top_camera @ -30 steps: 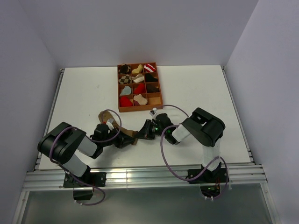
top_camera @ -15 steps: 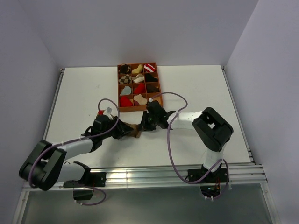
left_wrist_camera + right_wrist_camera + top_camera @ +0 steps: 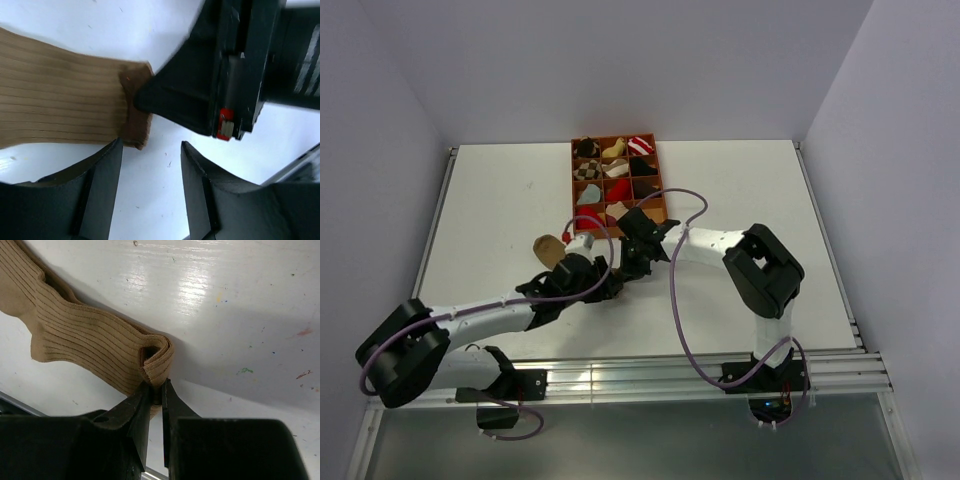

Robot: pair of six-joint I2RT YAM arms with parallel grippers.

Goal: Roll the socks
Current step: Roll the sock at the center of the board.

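Our brown sock (image 3: 85, 335) lies flat on the white table (image 3: 740, 190), just on the near side of the box (image 3: 574, 185) with the little squares, where small bundles (image 3: 618, 189) sit. Our right gripper (image 3: 156, 392) is pinched tight on the folded end of the sock. We think it holds that end so the sock cannot slide away and so a roll can start from there. Our left gripper (image 3: 149, 170) is open. Its two fingers stand apart with only bare table between them, right beside the dark edge of the sock, and they hold nothing. We think it waits there to help tuck or take the end next. The rolling looks like it has only just begun, because most of the sock is long and flat. From the top we see both arms reach in and meet in the middle of the table. One rounded end of the sock peeks out on the left, and the arms hide the rest. The top view cannot show us the fingers. The right wrist view shows the small loop of cloth caught in the pinch. The left wrist view shows the other side: the black tip of the right gripper pressed on the sock's end, and our own open fingers just near of it.
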